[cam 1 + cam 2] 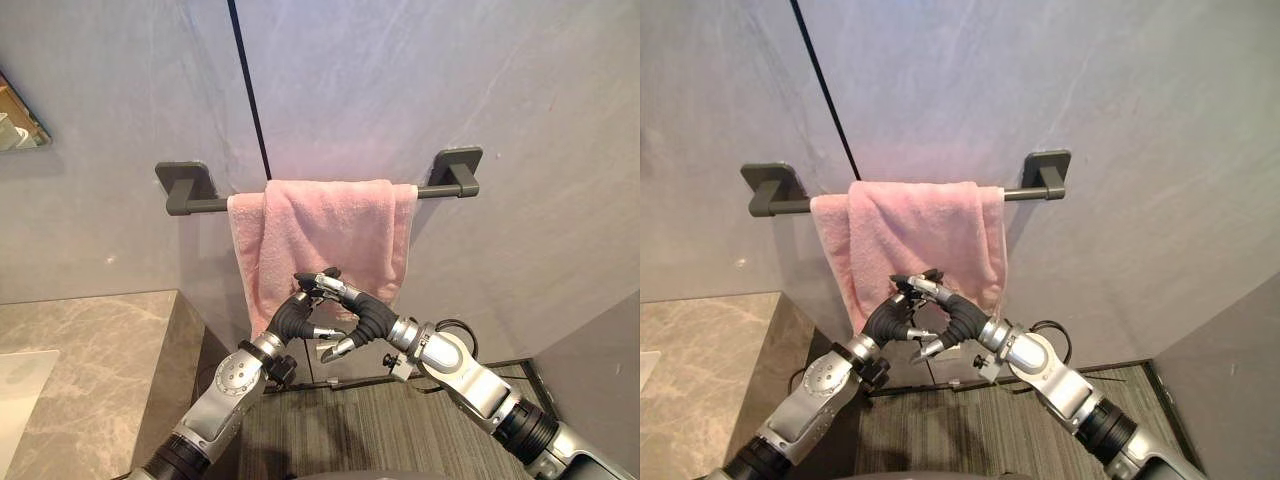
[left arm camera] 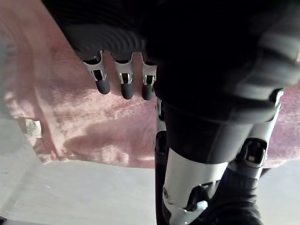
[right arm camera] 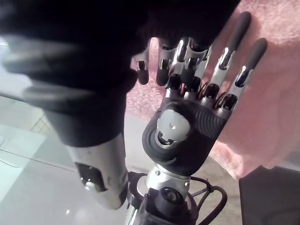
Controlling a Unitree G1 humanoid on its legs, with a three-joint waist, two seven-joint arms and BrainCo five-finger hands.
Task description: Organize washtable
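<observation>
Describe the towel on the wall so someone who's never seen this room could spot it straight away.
On the grey stone-look wall, right of the beige marble-pattern counter, a dark grey metal bar sits on two square brackets. Draped over it hangs a pink terry towel. It is the one soft, pink thing there, with the left hand and right hand at its lower part.

No writing is legible; the small white tag on the pink towel cannot be made out.
</observation>
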